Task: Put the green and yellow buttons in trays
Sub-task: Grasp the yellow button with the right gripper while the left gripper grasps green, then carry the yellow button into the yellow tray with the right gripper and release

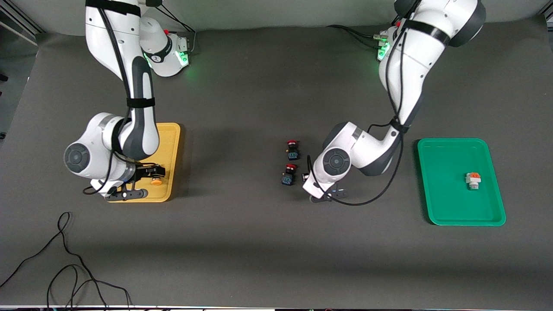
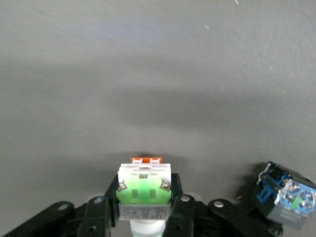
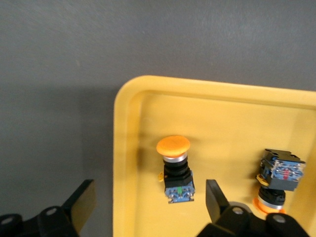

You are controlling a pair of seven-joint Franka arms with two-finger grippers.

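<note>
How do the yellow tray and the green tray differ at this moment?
The yellow tray holds two orange-capped buttons; the green tray holds one whitish button. The right claw hangs open over the yellow tray; no claw is over the green one. The left claw grips another whitish button over the mat. Both trays are shallow, rimmed rectangles.

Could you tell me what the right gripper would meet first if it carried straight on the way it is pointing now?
Probably the yellow-capped button lying in the yellow tray: the open right gripper points down with that button between its fingers. The tray floor lies just below; depth is unclear.
</note>
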